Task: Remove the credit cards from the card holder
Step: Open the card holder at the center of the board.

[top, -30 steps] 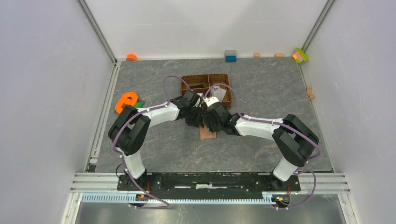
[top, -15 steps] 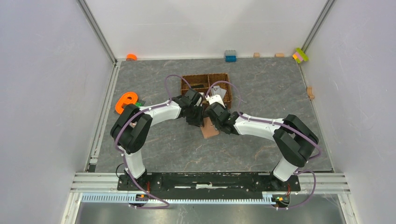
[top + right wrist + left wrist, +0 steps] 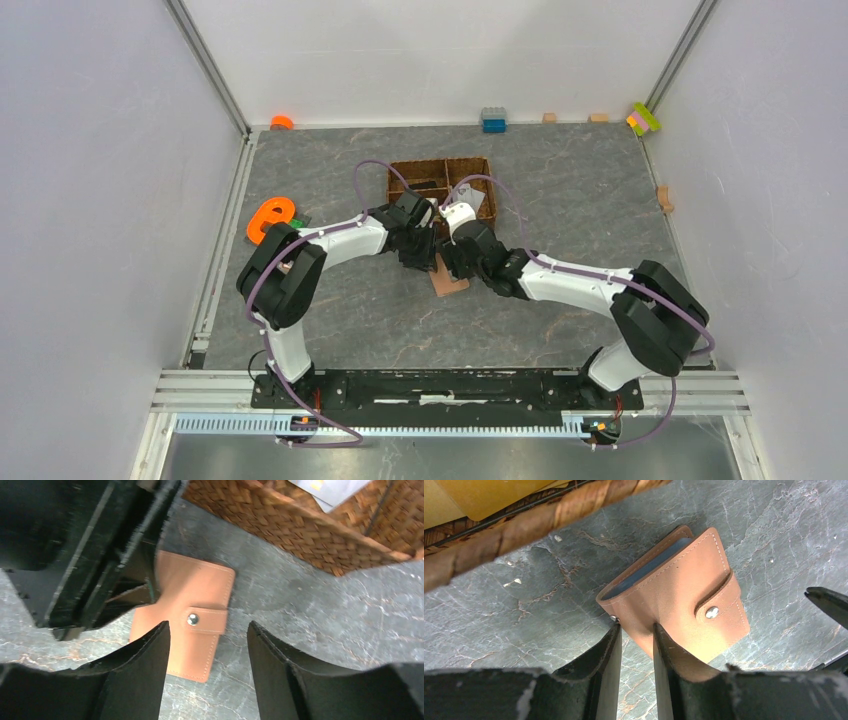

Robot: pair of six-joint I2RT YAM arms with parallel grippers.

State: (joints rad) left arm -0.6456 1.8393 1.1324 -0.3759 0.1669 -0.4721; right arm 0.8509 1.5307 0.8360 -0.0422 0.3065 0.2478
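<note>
Just before the basket point(image 3: 280, 525): card holder point(image 3: 684, 580) lay snapped shut, its gaping edge facing the basket.
Left fingers point(image 3: 606, 665): pinched one cover edge.
Right fingers point(image 3: 145, 660): spread above it.

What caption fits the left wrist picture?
Left fingers pinch the salmon-pink leather snap wallet beside a brown woven basket.

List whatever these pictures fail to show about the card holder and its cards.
Top view: the left gripper and right gripper cover most of the card holder.
Left wrist view: leather hides the cards but for one blue-grey sliver; count unknown.
Right wrist view: the left gripper covers the holder's left edge.
</note>
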